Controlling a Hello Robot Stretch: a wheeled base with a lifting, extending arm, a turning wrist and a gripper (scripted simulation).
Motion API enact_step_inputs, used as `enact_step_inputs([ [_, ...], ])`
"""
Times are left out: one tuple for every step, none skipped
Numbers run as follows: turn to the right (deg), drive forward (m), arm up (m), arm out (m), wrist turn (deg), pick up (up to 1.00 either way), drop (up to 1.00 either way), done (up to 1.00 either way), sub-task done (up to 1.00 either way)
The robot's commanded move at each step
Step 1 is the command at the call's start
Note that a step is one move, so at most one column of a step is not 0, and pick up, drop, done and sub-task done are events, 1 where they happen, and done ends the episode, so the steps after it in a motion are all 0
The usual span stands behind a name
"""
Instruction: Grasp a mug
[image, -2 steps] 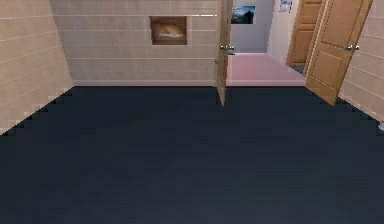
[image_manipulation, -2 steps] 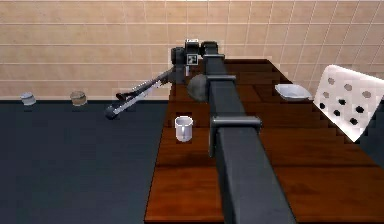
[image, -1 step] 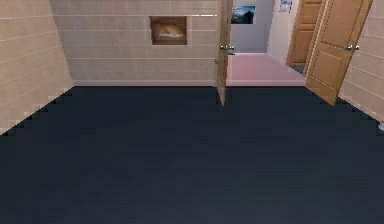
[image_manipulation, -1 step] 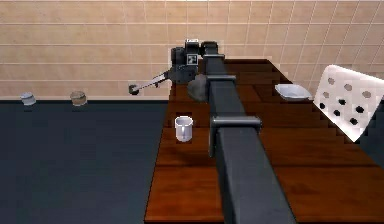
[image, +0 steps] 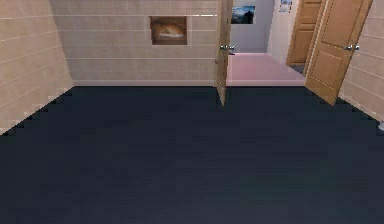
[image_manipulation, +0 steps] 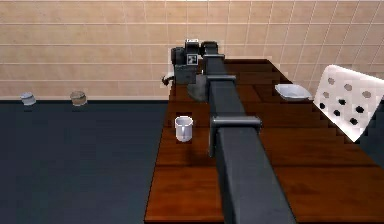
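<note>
While I watch from the forward view, the biggest thing in front of me is the dark floor (image: 150, 160), running up to a pale tiled wall (image: 110, 40). A wooden door (image: 222, 50) stands ajar in that wall, with a pinkish floor (image: 262, 68) beyond it, and a second wooden door (image: 338, 50) hangs at the view's right. A small framed picture (image: 168, 30) sits on the tiles left of the first door.

In the arm side view a brown wooden table (image_manipulation: 310, 130) takes up the right half, set against the same kind of tiled wall. The arm (image_manipulation: 235, 130) reaches out over the tabletop as a dark bar – at its far end the gripper (image_manipulation: 172, 74) sits near the table's far left corner. I cannot tell how the jaws stand, nor whether they hold anything (the tabletop and something grey lie right behind them).

A white chair back (image_manipulation: 348, 98) with round holes shows at the right edge, and a white dish (image_manipulation: 292, 92) lies on the table near it.

The mug (image_manipulation: 184, 127) – white, upright – stands on the table near its left edge, just left of the arm and well apart from the gripper.

Two small glassy things (image_manipulation: 28, 99) (image_manipulation: 78, 97) stand on the floor by the wall.
</note>
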Motion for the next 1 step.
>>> enact_step_inputs([
  [0.0,0.0,-0.28,0.0,0.0,0.0,0.0,0.0,0.0],
])
